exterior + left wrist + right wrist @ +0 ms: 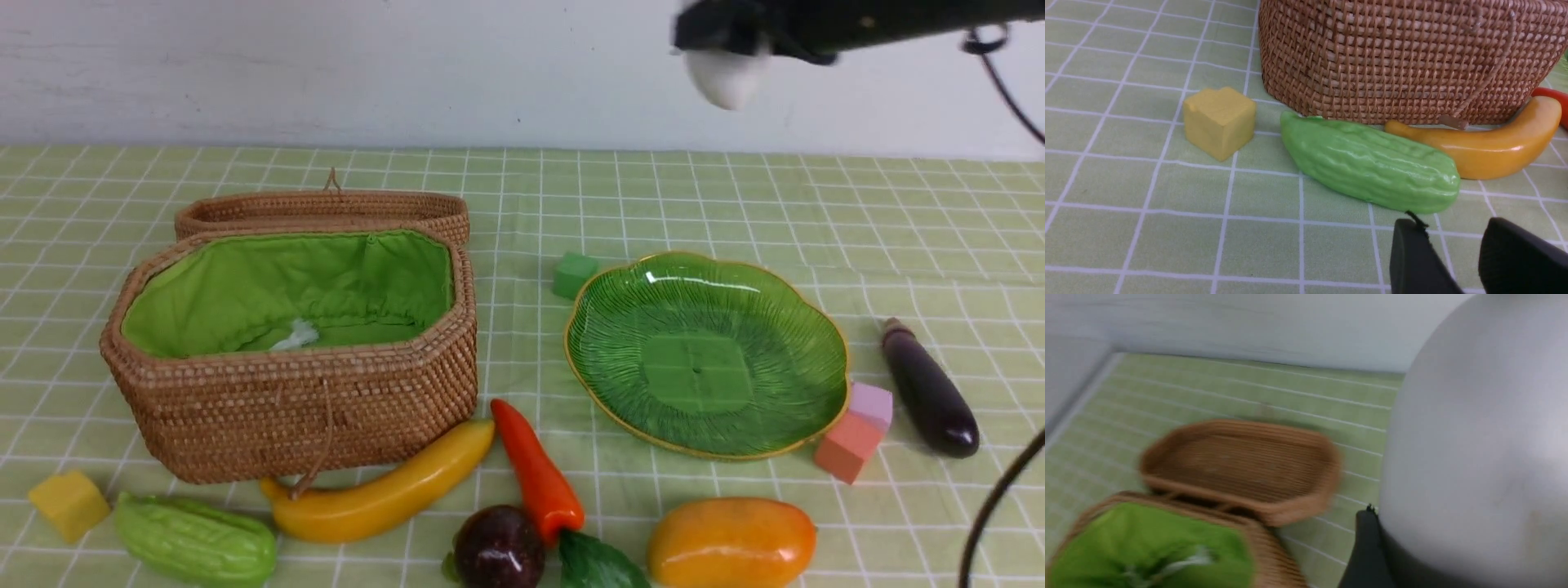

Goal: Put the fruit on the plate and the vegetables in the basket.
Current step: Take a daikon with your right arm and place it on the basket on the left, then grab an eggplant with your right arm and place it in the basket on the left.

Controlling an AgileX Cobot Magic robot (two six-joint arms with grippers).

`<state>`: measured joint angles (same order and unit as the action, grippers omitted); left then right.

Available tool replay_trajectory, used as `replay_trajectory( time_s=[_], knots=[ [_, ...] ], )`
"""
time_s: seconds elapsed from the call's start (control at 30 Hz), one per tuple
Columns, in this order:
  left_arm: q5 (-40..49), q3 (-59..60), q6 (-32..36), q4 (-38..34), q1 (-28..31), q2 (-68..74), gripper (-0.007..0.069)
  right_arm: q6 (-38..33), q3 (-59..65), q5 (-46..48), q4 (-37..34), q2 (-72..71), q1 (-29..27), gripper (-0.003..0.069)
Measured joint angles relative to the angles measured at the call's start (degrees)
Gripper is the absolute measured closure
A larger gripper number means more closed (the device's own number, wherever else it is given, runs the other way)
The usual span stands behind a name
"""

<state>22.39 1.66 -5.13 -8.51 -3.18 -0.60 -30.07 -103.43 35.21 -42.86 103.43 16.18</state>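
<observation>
My right gripper (722, 41) hangs high over the far side of the table, shut on the white radish (725, 77), which fills the right wrist view (1478, 457). The open basket (310, 408) with green lining stands at the left and the empty green plate (702, 359) at the right. Along the front lie the gourd (196, 539), banana (384, 490), carrot (535, 469), purple fruit (498, 547) and mango (731, 543). The eggplant (931, 392) lies right of the plate. My left gripper (1453, 222) is open and empty, low beside the gourd (1372, 167).
The basket's lid (322, 208) lies open behind it. Foam cubes are scattered about: yellow (69, 502) at the front left, green (574, 273) behind the plate, pink (872, 404) and orange (849, 445) at the plate's right rim. A cable (992, 506) hangs at the right.
</observation>
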Motion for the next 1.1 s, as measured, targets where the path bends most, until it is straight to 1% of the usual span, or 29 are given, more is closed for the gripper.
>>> replay_trajectory(
  time_s=[0.03, 0.07, 0.1, 0.17, 0.23, 0.37, 0.47, 0.67, 0.73, 0.83, 0.87, 0.97, 1.03, 1.1],
  knots=[
    [0.0, 0.0, 0.0, 0.0, 0.0, 0.0, 0.0386, -4.28, -0.26, -0.83, -2.56, 0.56, 3.08, 0.0174],
    [0.0, 0.0, 0.0, 0.0, 0.0, 0.0, 0.0386, -5.14, -0.27, -1.13, -3.01, 0.7, 4.27, 0.0174],
    [0.0, 0.0, 0.0, 0.0, 0.0, 0.0, 0.0386, -12.17, -0.33, -1.92, -6.34, 2.26, 8.74, 0.0174],
    [0.0, 0.0, 0.0, 0.0, 0.0, 0.0, 0.0386, -17.44, -0.33, -3.09, -8.43, 4.37, 13.05, 0.0174],
    [0.0, 0.0, 0.0, 0.0, 0.0, 0.0, 0.0386, -21.74, -0.33, -5.12, -9.49, 7.03, 17.27, 0.0174],
    [0.0, 0.0, 0.0, 0.0, 0.0, 0.0, 0.0386, -28.76, -0.33, -10.37, -10.08, 12.17, 22.09, 0.0174],
    [0.0, 0.0, 0.0, 0.0, 0.0, 0.0, 0.0386, -31.17, -0.33, -13.01, -10.22, 15.05, 23.54, 0.0174],
    [0.0, 0.0, 0.0, 0.0, 0.0, 0.0, 0.0386, -31.91, -0.27, -14.65, -10.66, 18.1, 24.04, 0.0171],
    [0.0, 0.0, 0.0, 0.0, 0.0, 0.0, 0.0386, -31.91, -0.27, -15.07, -10.79, 18.15, 23.99, 0.014],
    [0.0, 0.0, 0.0, 0.0, 0.0, 0.0, 0.0386, -31.85, -0.27, -15.43, -11.24, 18.09, 23.94, 0.0032],
    [0.0, 0.0, 0.0, 0.0, 0.0, 0.0, 0.0386, -31.7, -0.27, -15.27, -11.24, 17.94, 23.93, 0.0006],
    [0.0, 0.0, 0.0, 0.0, 0.0, 0.0, 0.0386, -31.51, -0.21, -13.33, -11.1, 16.61, 23.14, -0.0019],
    [0.0, 0.0, 0.0, 0.0, 0.0, 0.0, 0.0386, -31.26, -0.21, -11.75, -10.26, 15.19, 22.31, -0.0016],
    [0.0, 0.0, 0.0, 0.0, 0.0, 0.0, 0.0386, -29.4, -0.21, -9.91, -8.58, 12.74, 20.59, -0.0008]
  ],
)
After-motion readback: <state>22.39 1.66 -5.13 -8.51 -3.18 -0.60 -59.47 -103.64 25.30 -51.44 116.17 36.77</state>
